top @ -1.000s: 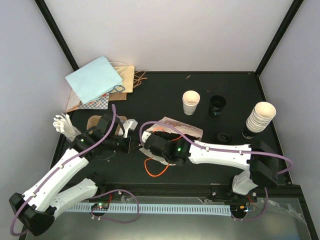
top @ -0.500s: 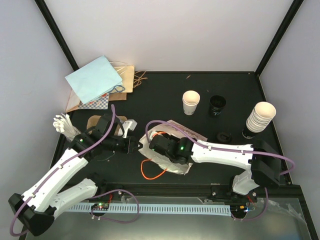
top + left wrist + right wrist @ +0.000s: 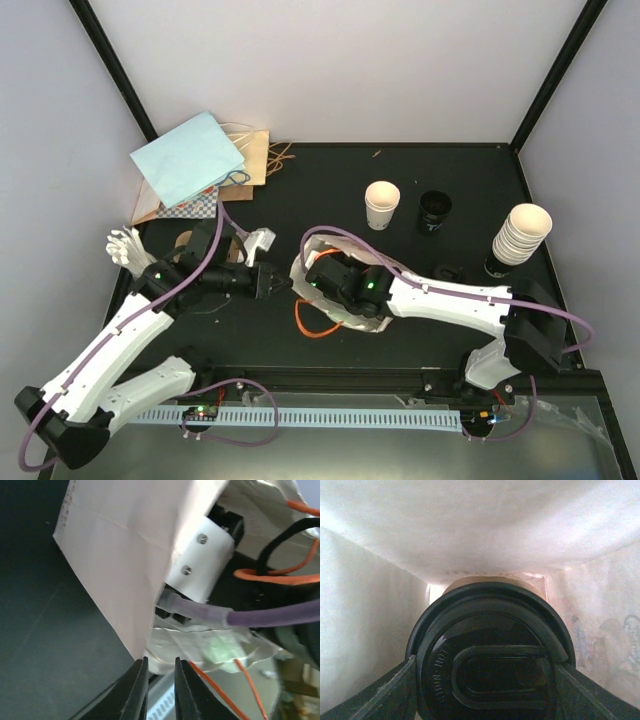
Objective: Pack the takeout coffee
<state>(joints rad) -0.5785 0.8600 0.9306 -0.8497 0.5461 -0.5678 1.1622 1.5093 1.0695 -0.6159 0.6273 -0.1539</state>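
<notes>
Inside the printed cream paper bag with orange handles (image 3: 485,530), which is standing toward the near edge of the black table (image 3: 330,190), the right gripper (image 3: 487,680) is holding a small cream-white paper cup with a round black plastic lid (image 3: 490,625). Its fingers are pressing on either side of the lid. The left gripper (image 3: 160,690) is sitting at the left edge of the bag. Its jaws are standing only narrowly apart, with nothing showing between them and the paper's corner just at their tips.

By the look of it, one coffee is going in but is not yet being let go. Toward the far right corner of the table, an open cream paper cup without a lid (image 3: 382,203) is standing. Nearer the right edge, a loose round black lid (image 3: 447,272) is lying beside a stack of cream paper cups (image 3: 520,232). So more capping and packing is probably waiting.
</notes>
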